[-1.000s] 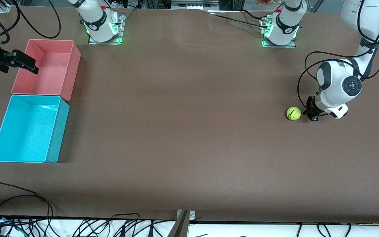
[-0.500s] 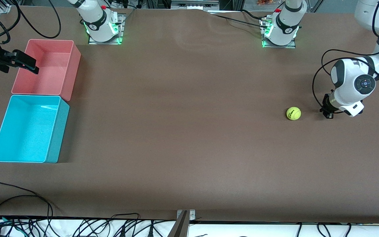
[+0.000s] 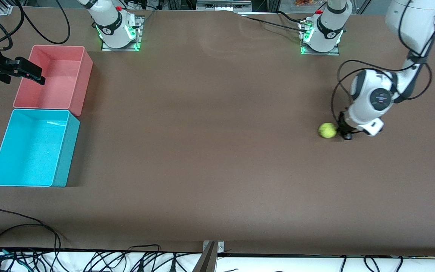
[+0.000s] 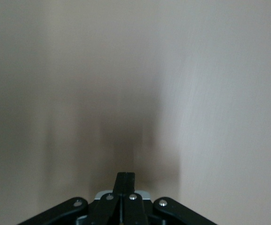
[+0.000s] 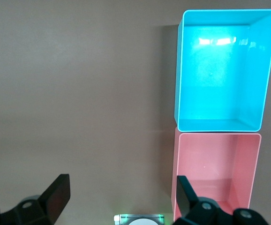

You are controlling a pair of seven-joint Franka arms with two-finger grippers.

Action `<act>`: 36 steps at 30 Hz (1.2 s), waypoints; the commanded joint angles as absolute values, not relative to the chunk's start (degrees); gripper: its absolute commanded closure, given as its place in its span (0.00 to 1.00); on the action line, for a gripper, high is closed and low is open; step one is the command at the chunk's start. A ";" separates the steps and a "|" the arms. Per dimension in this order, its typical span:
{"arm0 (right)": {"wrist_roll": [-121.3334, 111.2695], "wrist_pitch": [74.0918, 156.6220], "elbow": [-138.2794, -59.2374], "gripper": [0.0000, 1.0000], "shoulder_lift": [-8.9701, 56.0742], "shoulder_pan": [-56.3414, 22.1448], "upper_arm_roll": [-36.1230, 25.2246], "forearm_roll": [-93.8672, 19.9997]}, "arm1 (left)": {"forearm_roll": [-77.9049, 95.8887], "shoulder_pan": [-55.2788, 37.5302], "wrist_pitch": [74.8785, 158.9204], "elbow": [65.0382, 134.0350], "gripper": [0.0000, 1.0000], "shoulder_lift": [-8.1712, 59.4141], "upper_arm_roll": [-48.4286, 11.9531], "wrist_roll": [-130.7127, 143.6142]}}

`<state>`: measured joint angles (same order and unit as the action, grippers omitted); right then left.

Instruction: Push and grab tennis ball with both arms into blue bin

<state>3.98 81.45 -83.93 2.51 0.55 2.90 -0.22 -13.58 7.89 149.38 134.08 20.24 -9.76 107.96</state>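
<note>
Tennis ball (image 3: 327,130), print unreadable, at the frame's right touches the left gripper (image 3: 344,133), fingers together; right gripper (image 3: 32,75), fingers apart, upper left.

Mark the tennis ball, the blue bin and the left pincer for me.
tennis ball (image 3: 327,130), front view, middle of the ball.
blue bin (image 3: 65,151), front view, outer side wall.
left pincer (image 3: 341,128), front view, shut fingertips beside the ball.
</note>
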 commanded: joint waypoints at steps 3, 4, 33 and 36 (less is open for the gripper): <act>3.60 80.07 -82.79 0.00 2.37 0.88 3.34 0.35 | -15.29 8.52 145.90 134.47 1.00 18.81 -12.83 112.33; 3.60 80.07 -82.79 0.00 2.37 0.88 3.25 0.35 | -15.38 8.70 145.90 134.47 1.00 18.72 -12.75 111.98; 5.10 80.95 -82.79 0.00 3.25 0.09 3.34 0.18 | -11.35 13.89 117.34 109.17 1.00 14.06 -12.83 68.84; 5.27 80.33 -82.88 0.00 2.99 0.09 3.25 -0.17 | -9.32 13.89 114.71 106.18 1.00 14.06 -12.92 62.43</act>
